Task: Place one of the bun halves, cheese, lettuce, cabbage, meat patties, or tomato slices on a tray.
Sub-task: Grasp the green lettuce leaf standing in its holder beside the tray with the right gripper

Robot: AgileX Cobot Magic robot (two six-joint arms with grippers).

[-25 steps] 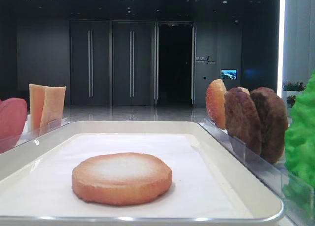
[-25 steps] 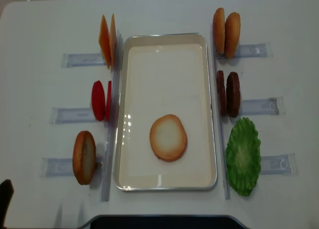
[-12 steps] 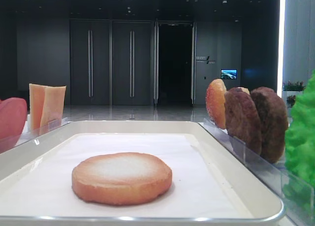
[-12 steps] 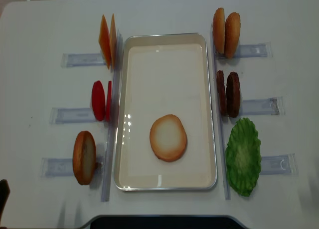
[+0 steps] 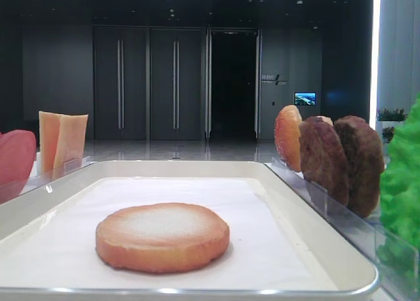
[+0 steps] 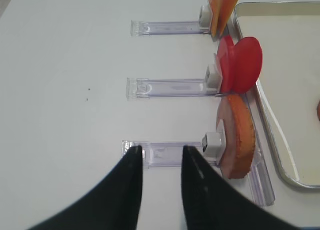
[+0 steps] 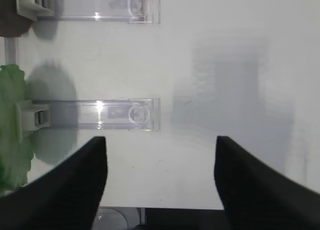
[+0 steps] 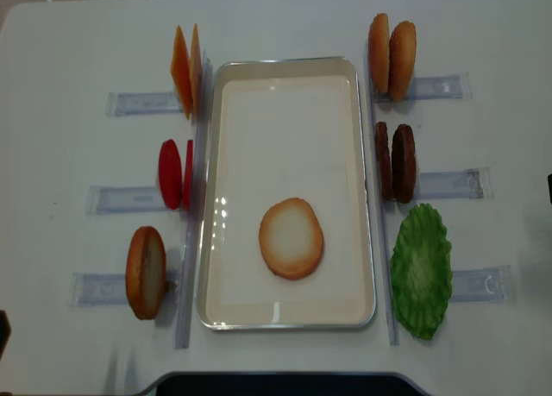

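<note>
One bun half [image 8: 291, 238] is lying flat on the white paper inside the tray [image 8: 285, 66], toward its near end. The left pincer [image 6: 159, 157] is hanging over the counter [image 8: 69, 51] with its dark fingers [image 6: 131, 180] drawn fairly near each other, gripping nothing, just beside the clear holder [image 6: 165, 153] where another bun half [image 6: 239, 135] is standing on edge. The right pincer [image 7: 160, 155] is sitting spread wide and empty, near the lettuce [image 7: 11, 130].
</note>
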